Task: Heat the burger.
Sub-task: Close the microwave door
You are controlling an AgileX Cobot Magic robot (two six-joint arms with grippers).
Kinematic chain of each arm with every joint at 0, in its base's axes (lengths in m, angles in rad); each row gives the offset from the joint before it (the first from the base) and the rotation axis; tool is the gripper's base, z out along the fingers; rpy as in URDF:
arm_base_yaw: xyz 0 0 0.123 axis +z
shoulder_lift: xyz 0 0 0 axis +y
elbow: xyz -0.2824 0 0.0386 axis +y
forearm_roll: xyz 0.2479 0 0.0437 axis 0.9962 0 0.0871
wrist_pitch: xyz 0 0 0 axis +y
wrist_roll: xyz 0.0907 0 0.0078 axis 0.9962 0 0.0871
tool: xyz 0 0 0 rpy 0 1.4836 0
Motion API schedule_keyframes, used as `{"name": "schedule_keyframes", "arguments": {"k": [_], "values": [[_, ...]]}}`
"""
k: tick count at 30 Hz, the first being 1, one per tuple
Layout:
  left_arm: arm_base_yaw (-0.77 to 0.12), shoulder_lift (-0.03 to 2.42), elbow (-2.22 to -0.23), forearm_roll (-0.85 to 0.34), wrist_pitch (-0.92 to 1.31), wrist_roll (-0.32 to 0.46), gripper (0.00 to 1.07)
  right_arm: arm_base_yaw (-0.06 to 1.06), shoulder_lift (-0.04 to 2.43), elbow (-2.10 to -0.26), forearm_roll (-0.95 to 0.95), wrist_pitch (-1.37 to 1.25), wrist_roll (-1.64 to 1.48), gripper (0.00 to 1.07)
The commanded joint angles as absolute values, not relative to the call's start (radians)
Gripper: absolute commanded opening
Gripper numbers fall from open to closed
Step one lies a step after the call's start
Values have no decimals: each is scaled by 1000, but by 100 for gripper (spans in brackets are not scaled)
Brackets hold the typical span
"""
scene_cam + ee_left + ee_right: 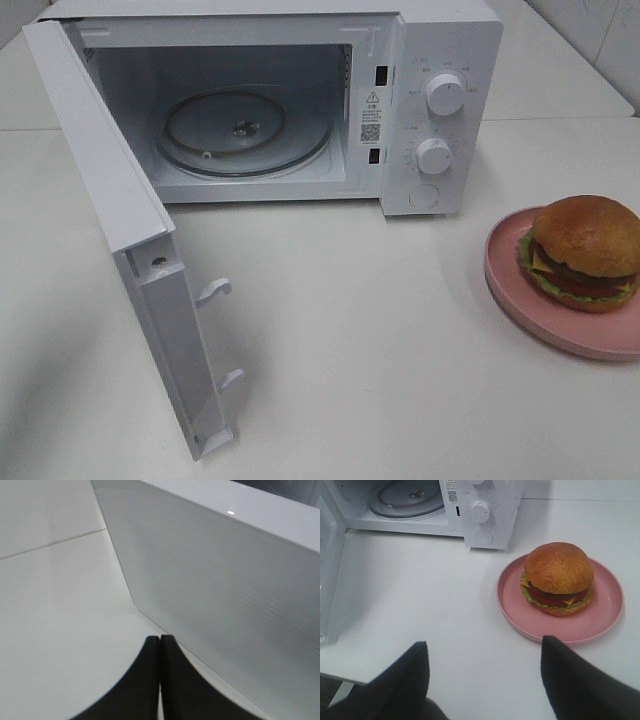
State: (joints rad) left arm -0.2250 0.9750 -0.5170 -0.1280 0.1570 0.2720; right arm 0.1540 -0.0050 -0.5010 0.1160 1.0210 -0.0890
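Note:
The burger [582,252] with its golden bun, lettuce, cheese and tomato sits on a pink plate [520,290] at the right of the table; it also shows in the right wrist view as the burger [558,578] on the plate [600,625]. My right gripper [485,652] is open, its dark fingers [407,672] spread wide, a short way in front of the plate and not touching it. My left gripper [160,640] is shut on nothing, fingertips pressed together close beside the outer face of the microwave door [225,595]. Neither arm appears in the high view.
A white microwave [430,110] stands at the back with its door [120,230] swung wide open toward the front left. Its glass turntable [243,132] lies bare inside. Two knobs [444,95] are on its right panel. White tabletop [380,340] lies between door and plate.

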Motion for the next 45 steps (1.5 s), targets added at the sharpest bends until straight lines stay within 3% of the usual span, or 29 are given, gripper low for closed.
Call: {"name": "schedule_keyframes", "arguments": {"k": [1,15,19,30,45], "values": [[-225,1134,-534,-145,0,274,0,152,-28,-499,114,1005,-87,61],[-255,1441,-662,-134,-164,274,0,152,-28,-499,114,1005,-87,61],[-330,1523,-716,-66,-193,274,0,152,-28,-499,114,1005,-87,61],[-464,1701,-870,-64,-245,274,0,152,-28,-499,114,1005,-87,61],[-568,1917,-1104,-65,-319,271,0,152,-28,-499,114,1005,-87,61]]}}
